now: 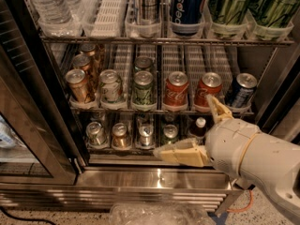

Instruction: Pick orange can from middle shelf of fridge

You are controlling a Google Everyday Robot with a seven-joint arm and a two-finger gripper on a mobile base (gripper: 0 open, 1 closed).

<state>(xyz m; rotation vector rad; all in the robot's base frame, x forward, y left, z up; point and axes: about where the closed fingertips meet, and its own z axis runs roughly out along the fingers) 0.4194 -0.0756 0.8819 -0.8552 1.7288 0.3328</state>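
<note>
Three coppery-orange cans stand one behind another in the leftmost lane of the middle shelf (194, 60); the front orange can (78, 86) is at the clear front stop. The fridge (154, 179) stands open, with its glass door (23, 139) swung out to the left. My gripper (183, 125) is at the lower right, in front of the lowest rack and the right end of the middle shelf. Its cream fingers are spread wide and hold nothing. One finger (218, 109) points up by a red can, the other (180, 153) points left. The gripper is well to the right of the orange cans.
On the middle shelf, a pale can (110, 86), a green-and-white can (143, 88), two red Coca-Cola cans (176, 90) and a blue can (241, 90) stand to the right. Big bottles and tall cans fill the rack above. Mostly short cans (119, 135) fill the lowest rack. Crumpled plastic (154, 214) lies on the floor.
</note>
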